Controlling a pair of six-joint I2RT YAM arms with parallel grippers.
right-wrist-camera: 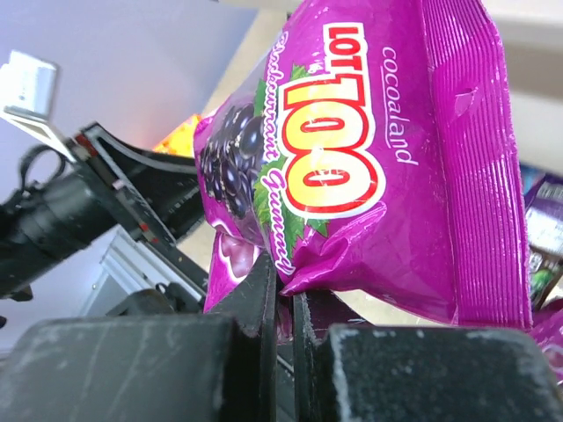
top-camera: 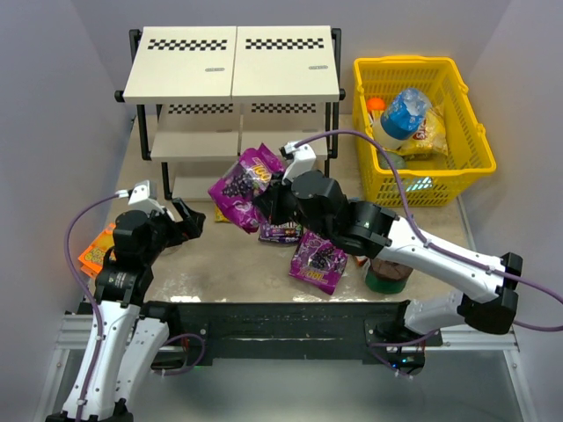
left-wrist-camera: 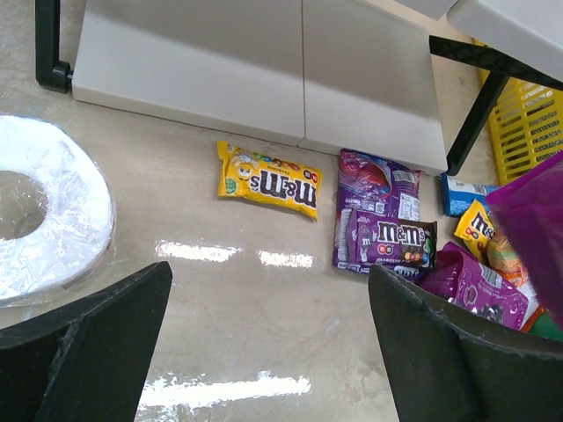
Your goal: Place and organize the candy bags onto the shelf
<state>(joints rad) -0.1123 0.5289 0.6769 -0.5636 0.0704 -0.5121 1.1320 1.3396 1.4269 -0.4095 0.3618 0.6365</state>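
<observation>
My right tool (top-camera: 263,205) is clenched on the bottom edge of a large purple candy bag (top-camera: 243,182), held off the worktop (top-camera: 237,281) just in front of the shelf (top-camera: 232,61), before its lower tiers. In the right wrist view my fingers (right-wrist-camera: 257,303) pinch only a thin fold of glossy film, and the bulk of the bag stands above the pinch. I judge slipping the main risk, since the heavy part can flop or pull free if I swing fast. The bag could also catch on a board's front edge or a frame tube and crumple instead of sliding in. My left tool (top-camera: 186,220) is released, jaws wide, holding nothing, low before the shelf's left end; the two arms are near enough to clash if both reach in. The top board overhangs the tiers below, so the way in is from the front only. A yellow bag (left-wrist-camera: 268,180) lies just off the bottom board's edge, a dark-purple bag (left-wrist-camera: 396,242) rests on another packet beside it, and a second large purple bag (top-camera: 318,261) lies farther out. The yellow basket (top-camera: 471,132) crowds the shelf's right side; its left side looks freer.
</observation>
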